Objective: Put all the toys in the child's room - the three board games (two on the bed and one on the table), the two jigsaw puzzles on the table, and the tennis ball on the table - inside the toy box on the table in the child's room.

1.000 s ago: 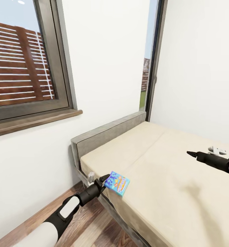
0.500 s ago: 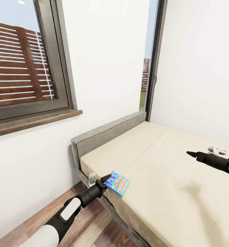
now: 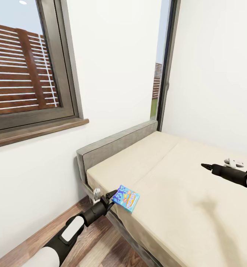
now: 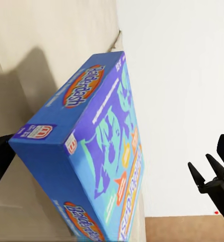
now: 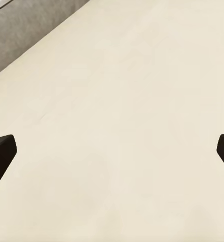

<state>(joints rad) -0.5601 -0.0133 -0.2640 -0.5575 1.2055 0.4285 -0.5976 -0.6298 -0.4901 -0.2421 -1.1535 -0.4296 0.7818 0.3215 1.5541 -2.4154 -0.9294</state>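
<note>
A blue board game (image 3: 126,198) lies at the near left edge of the beige bed (image 3: 182,185), close to the grey headboard. My left gripper (image 3: 112,195) is open at the box's side. In the left wrist view the board game (image 4: 99,151) stands between the two fingers, one fingertip (image 4: 3,154) against its corner and the other well off it. My right gripper (image 3: 204,165) hovers open above the bare mattress (image 5: 122,101) further right, with nothing between its fingers.
A grey headboard (image 3: 116,142) stands against the white wall below and to the right of a large window (image 3: 23,66) with a wooden sill. Wood-plank floor (image 3: 101,244) runs beside the bed. A narrow tall window (image 3: 162,63) sits in the corner.
My left forearm has sunk slightly and the gripper edged a little away from the box's side. The board game and my right arm have stayed where they were.
</note>
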